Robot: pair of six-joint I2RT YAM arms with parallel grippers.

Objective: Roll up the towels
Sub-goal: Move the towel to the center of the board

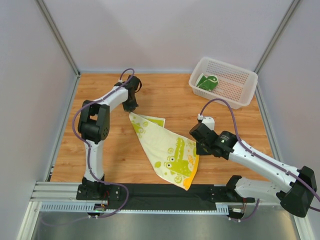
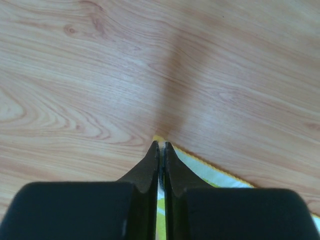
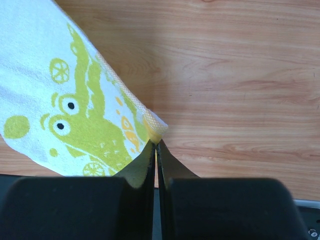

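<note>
The cream-yellow towel (image 1: 167,147) with lime-green crocodile patterns hangs stretched between my two grippers over the wooden table. My left gripper (image 1: 131,109) is shut on its far left corner (image 2: 161,145). My right gripper (image 1: 199,146) is shut on its right corner (image 3: 155,129); the patterned cloth (image 3: 65,110) spreads to the left in the right wrist view. The towel's near corner droops toward the table's front edge. The dark green towel (image 1: 207,82) with white line drawings lies folded in the white basket.
The white perforated basket (image 1: 235,90) stands at the table's far right corner. Grey walls enclose the table on three sides. A black strip and metal rail (image 1: 150,192) run along the near edge by the arm bases.
</note>
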